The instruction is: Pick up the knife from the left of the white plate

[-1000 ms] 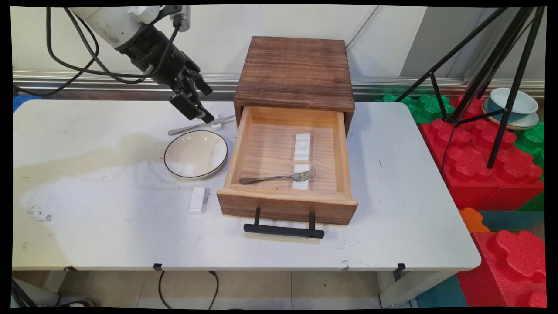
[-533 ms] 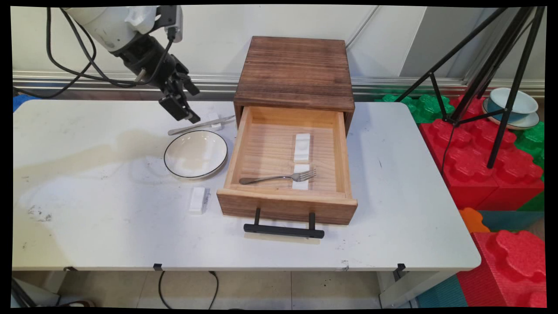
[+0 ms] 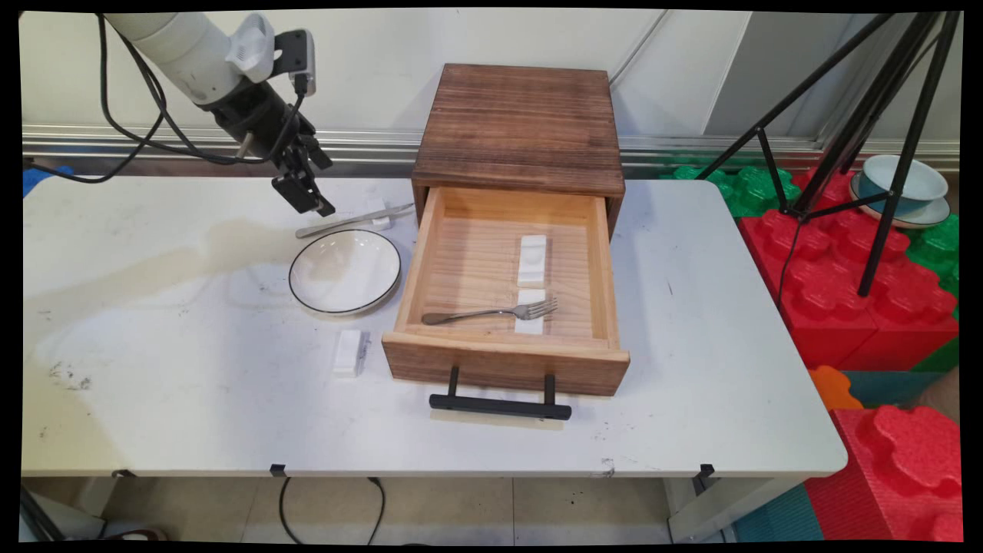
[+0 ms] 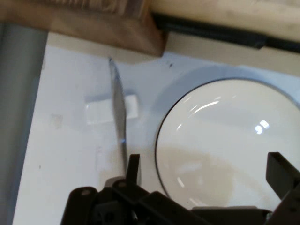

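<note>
Your gripper (image 3: 313,198) has drawn back and to the left over the last second, away from the drawer box; nothing on the table has shifted. It hangs above the handle end of the table knife (image 3: 355,220), clear of it, with its fingers spread wide and nothing between them. In the hand view one fingertip (image 4: 133,169) stands just beside the knife (image 4: 118,110) and the other (image 4: 281,172) is over the plate (image 4: 224,140).

The hand view cuts off the plate's lower part behind the black linkage, and only a corner of the wooden drawer box (image 4: 93,28) shows at its top. The knife there is blurred to a thin grey streak; its handle end is hidden by the linkage.

The knife is slim and silver, lying on the white table (image 3: 153,384) behind the plate, its blade resting across a small white rest (image 3: 379,222) just left of the drawer box (image 3: 522,130). The plate (image 3: 345,271) is cream with a thin dark rim. A second white rest (image 3: 349,352) lies in front of it. The open drawer (image 3: 503,361) holds a fork (image 3: 491,312), tines on a white rest (image 3: 530,322), with another rest (image 3: 532,259) behind.
</note>
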You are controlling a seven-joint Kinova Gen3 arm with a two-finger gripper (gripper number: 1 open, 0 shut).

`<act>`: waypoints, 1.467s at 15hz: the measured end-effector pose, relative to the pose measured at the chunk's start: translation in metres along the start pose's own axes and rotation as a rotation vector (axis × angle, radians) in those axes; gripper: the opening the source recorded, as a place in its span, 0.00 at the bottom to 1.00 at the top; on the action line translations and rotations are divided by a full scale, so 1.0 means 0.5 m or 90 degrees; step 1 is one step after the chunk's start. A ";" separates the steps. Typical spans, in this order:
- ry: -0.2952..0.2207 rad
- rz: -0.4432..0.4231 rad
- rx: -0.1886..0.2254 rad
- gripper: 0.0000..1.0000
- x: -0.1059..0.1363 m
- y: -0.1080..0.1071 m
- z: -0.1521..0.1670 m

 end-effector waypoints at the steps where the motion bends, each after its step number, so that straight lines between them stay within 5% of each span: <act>1: -0.006 -0.003 0.005 1.00 -0.007 -0.008 0.011; 11: -0.044 -0.009 0.032 1.00 -0.041 -0.091 0.108; 22: -0.089 0.026 0.020 1.00 -0.052 -0.158 0.218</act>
